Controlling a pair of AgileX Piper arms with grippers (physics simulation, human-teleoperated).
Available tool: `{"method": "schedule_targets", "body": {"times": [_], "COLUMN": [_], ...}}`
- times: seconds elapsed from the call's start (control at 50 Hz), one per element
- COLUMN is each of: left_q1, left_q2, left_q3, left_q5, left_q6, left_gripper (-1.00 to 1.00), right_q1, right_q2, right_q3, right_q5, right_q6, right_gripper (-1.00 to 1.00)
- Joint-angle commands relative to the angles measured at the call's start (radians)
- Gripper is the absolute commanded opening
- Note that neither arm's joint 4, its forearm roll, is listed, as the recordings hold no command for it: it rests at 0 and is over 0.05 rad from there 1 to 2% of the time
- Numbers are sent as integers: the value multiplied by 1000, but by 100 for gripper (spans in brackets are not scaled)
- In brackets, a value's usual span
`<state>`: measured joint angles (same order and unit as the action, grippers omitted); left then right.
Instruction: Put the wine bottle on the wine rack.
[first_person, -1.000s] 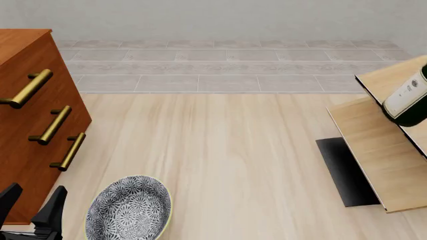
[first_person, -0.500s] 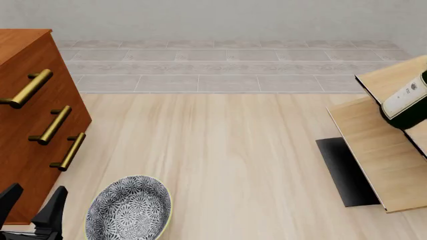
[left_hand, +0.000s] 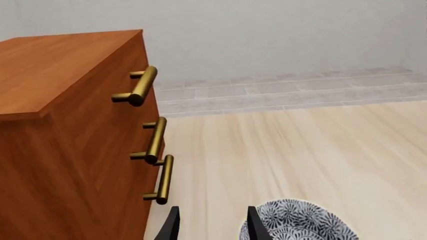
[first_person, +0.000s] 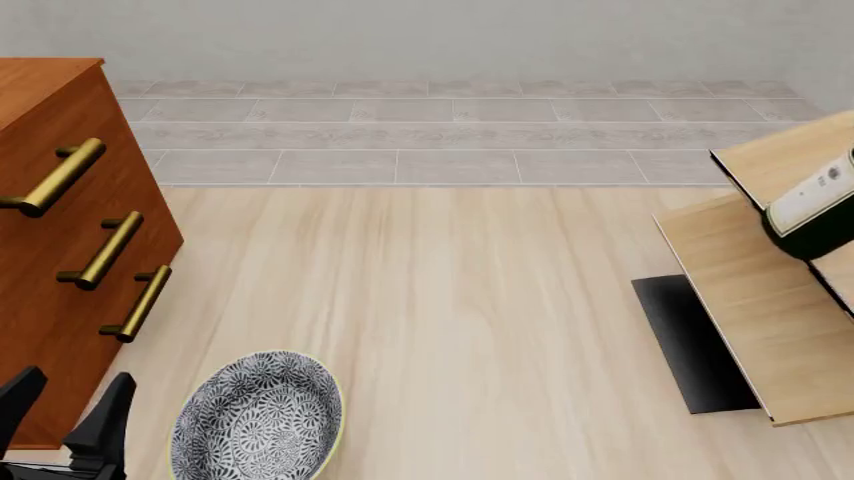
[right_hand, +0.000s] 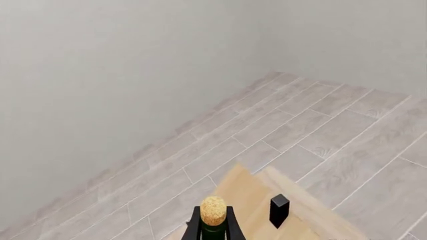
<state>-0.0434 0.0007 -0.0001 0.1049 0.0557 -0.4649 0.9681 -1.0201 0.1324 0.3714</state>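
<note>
Since a second ago the bottle (first_person: 817, 205) has edged right over the rack (first_person: 761, 300), held by the right claw (right_hand: 213, 227) at its neck, nearly placed; left claw (first_person: 60, 420) idles open.

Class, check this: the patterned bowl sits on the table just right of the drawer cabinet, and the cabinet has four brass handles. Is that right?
Not quite. The drawer cabinet has three brass handles, not four; the front view and left wrist view both show three. The rest holds: the patterned bowl sits on the table just right of the cabinet.
</note>
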Motion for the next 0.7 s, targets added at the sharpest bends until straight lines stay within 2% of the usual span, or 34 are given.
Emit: {"method": "schedule_targets", "body": {"times": [0.02, 0.36, 0.7], "left_q1": [-2, -2, -4], "left_q2": [0, 0, 0], "left_q3": [0, 0, 0], "left_q5": [1, 7, 10], "left_q6": [2, 6, 2], "left_gripper": [100, 100, 100], "right_q1": [-26, -53, -82], "right_q2": [39, 100, 168], "right_q3": [15, 20, -51], "right_q5": [-20, -56, -34], "right_q6": [7, 32, -6], "right_gripper": [-100, -100, -100]}}
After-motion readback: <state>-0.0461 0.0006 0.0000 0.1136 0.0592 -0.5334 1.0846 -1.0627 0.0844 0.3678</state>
